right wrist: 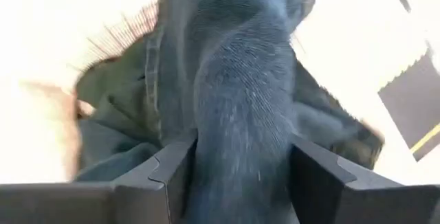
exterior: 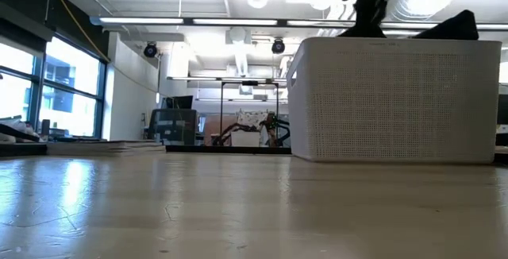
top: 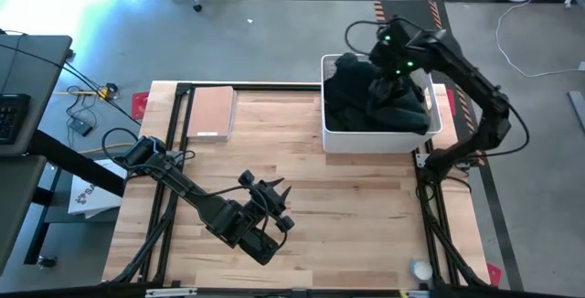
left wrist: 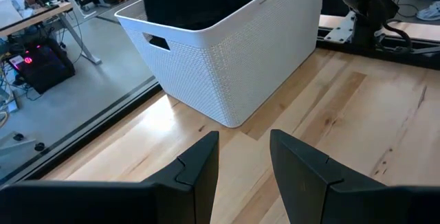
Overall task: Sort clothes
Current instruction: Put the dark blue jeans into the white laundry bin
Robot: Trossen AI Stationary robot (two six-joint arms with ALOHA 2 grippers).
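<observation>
One wooden table, light planks, dark rails along both sides. One white lattice basket at the far right part of the table, standing upright; in the low view filling the right half, perforated wall facing the camera; in the left wrist view seen corner-on, one handle slot visible. Inside the basket, one heap of dark clothes, black to dark grey, piled above the rim; separate garments not countable from above. One dark peak of fabric over the rim in the low view. Two arms. Right arm reaching in from the right edge, bent over the basket, right gripper above the rim, holding up a garment that hangs down into the basket; in the right wrist view right gripper clamped on one thick fold of dark grey-blue garment, cloth bulging between both fingers, more dark green-grey fabric behind it. Left arm lying diagonally across the near left of the table, left gripper above bare wood, well apart from the basket; in the left wrist view left gripper with fingers parted, nothing between them, bare planks showing through the gap. One flat tan board at the far left of the table, beside the left rail. One small white round object at the near right edge, kind not discernible.
</observation>
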